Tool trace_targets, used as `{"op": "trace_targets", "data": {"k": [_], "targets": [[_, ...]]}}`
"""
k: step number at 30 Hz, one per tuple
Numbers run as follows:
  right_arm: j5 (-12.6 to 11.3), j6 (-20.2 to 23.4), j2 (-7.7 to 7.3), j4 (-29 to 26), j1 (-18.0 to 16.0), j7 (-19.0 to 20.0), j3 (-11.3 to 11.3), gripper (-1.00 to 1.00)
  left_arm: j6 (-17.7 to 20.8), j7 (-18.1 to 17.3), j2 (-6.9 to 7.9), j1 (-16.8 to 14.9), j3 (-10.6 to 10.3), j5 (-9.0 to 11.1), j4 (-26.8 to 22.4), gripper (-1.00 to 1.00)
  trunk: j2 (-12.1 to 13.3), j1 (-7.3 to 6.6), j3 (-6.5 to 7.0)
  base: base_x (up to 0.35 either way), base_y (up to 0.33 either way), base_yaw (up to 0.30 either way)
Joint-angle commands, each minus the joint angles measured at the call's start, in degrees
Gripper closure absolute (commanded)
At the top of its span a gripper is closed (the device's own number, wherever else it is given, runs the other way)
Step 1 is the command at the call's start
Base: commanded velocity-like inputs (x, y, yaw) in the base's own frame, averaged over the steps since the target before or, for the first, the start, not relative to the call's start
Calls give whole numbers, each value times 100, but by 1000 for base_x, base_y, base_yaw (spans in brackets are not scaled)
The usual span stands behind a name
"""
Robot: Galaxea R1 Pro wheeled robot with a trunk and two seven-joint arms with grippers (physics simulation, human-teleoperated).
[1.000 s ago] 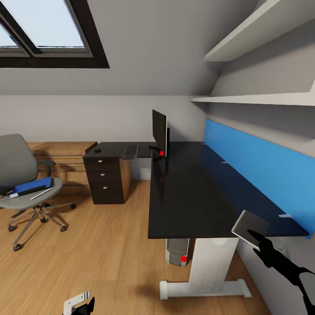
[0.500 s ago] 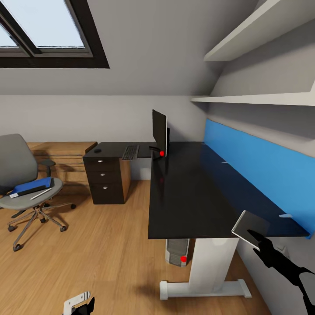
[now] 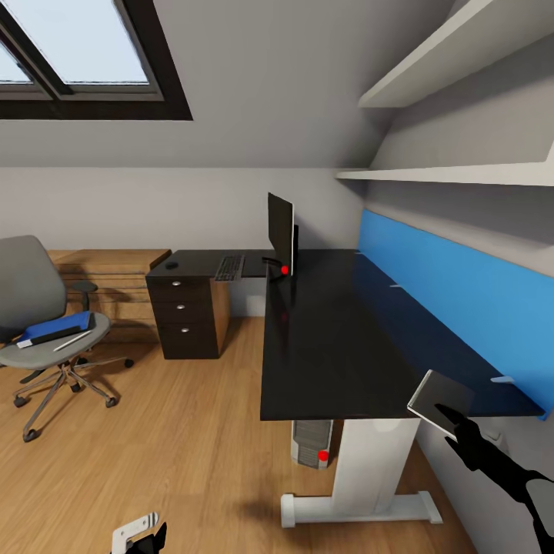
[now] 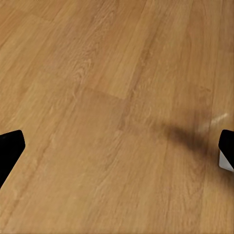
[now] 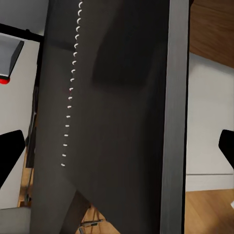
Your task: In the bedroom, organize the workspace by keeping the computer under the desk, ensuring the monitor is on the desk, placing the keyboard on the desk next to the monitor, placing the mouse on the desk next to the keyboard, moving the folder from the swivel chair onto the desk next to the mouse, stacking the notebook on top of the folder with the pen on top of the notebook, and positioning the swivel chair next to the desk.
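Observation:
The black desk [image 3: 331, 338] carries the monitor [image 3: 281, 235], the keyboard [image 3: 229, 267] and the mouse [image 3: 171, 265]; the computer [image 3: 312, 442] stands beneath it. At the left, the swivel chair [image 3: 31, 292] holds the blue folder [image 3: 58, 327] with the pen [image 3: 73, 339] beside it. My right gripper [image 3: 455, 425] holds the notebook [image 3: 438, 398] tilted in the air at the desk's near right corner. The right wrist view shows the notebook's black cover and spiral [image 5: 117, 122] between the fingertips [image 5: 9, 161]. My left gripper [image 3: 138, 535] hangs open over bare floor [image 4: 117, 97].
A drawer unit [image 3: 188, 315] stands under the desk's far wing, with a light wooden dresser [image 3: 108, 269] behind the chair. A blue wall panel [image 3: 462, 300] and white shelves [image 3: 462, 173] line the right wall. Wooden floor [image 3: 177, 431] lies open between chair and desk.

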Motion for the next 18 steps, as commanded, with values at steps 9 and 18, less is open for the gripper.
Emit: {"op": "trace_targets", "data": {"k": [9,18], "targets": [[-4,42,-3,58,-6,9,-25,-100,-26,-7,2,-4,-41,60,5,-100,-3,-1,-6,0,0,0],[-4,43,-6,141,-6,12,-27,-100,-26,-7,0,-4,-41,60,5,-100,-3,-1,-6,0,0,0]]}}
